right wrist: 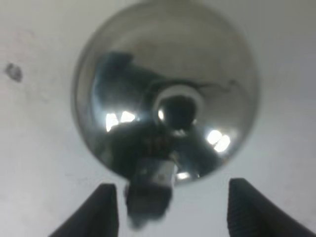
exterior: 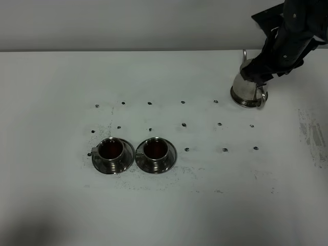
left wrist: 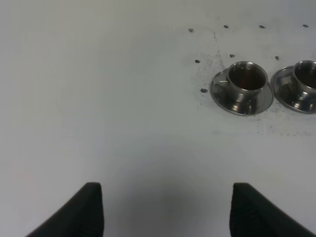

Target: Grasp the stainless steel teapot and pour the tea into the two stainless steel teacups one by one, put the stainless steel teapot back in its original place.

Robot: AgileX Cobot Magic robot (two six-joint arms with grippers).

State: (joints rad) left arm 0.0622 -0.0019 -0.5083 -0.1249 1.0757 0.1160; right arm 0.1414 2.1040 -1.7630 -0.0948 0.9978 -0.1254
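Two black fingertips of the left gripper (left wrist: 167, 210) stand wide apart at the lower edge of the left wrist view, with only bare white table (left wrist: 98, 108) between them. Toward the upper right of that view sits one small shiny steel teacup (left wrist: 247, 79) on its round steel saucer (left wrist: 228, 96), and a second matching teacup (left wrist: 307, 74) is cut off by the right edge.

Seen from the high camera, both cups stand side by side in the lower middle of the frame, their saucers nearly touching, and each holds reddish-brown tea (exterior: 110, 149). Small dark dots (exterior: 183, 124) mark the tabletop in rows above and to the right of them.

Well apart from the cups, in the upper right of the high view, the squat shiny steel teapot (exterior: 245, 88) stands upright on the table on its flared base. The black right gripper (right wrist: 168, 210) hovers right over it. In the right wrist view its two fingers are spread apart on either side of the loop handle (right wrist: 148, 190), which looks blurred; they appear not to touch it. The domed lid and its round knob (right wrist: 178, 109) fill that view.
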